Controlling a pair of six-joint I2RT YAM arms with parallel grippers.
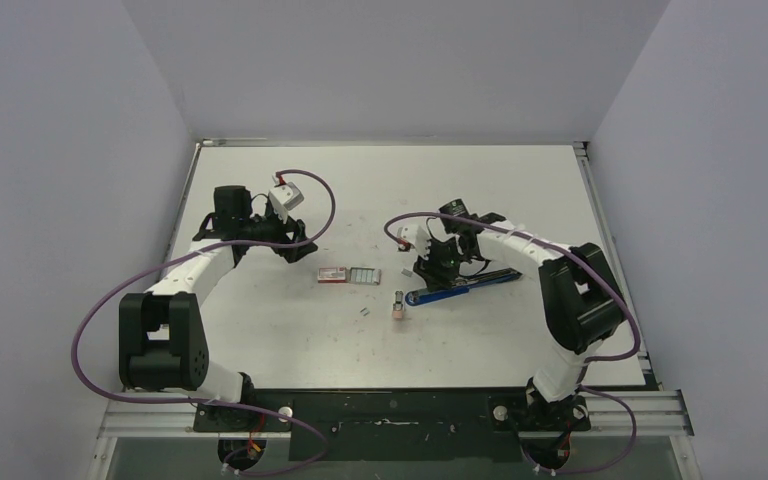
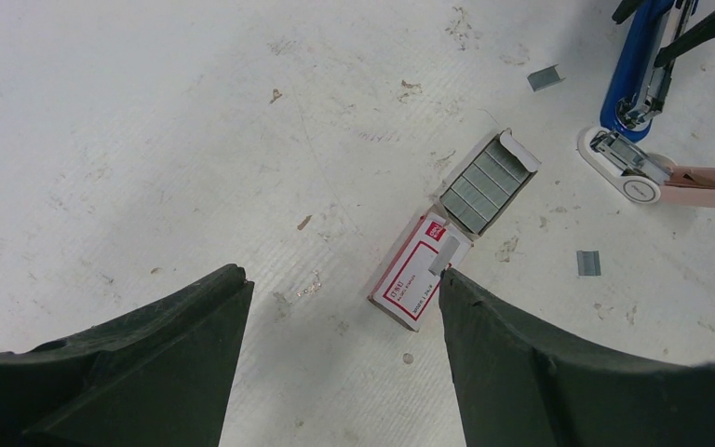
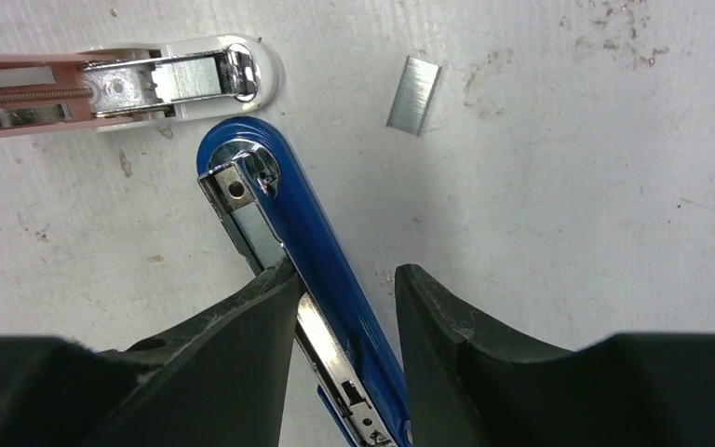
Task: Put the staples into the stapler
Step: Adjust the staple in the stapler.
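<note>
Pale lilac-grey walls close in a scuffed white worktop [image 1: 260, 330] on three sides.

Much of the long, slim blue stapler [image 3: 307, 214] is hard to read. In the right wrist view its rear runs out of frame beneath the fingers. In the top view the right gripper [image 1: 440, 265] covers its far part, leaving only a blue bar and a black end, and the left wrist view crops it at the upper edge. What does show is a glossy blue arm with a rounded nose and a chrome rail lying along its side. It lies flat, right of centre, slanting toward the right arm.

The right gripper [image 3: 344, 275] straddles it. One dark finger overlaps the chrome rail and the other sits just beside the blue arm, so I cannot tell whether it is clamped or merely close.

The left gripper [image 2: 340, 279] hangs released, its fingers spread wide above the worktop. One fingertip is just beside the small red-and-white cardboard box [image 2: 419, 275], whose print is too small to read. Its grey tray [image 2: 489, 182] is slid out, showing rows of silvery staples, and one strip rests on the box's open end.

Loose staple strips [image 2: 588, 264] lie scattered nearby. A small pink-and-white stapler-like object [image 3: 186, 74] lies just off the blue nose, cut off at the frame edge.
</note>
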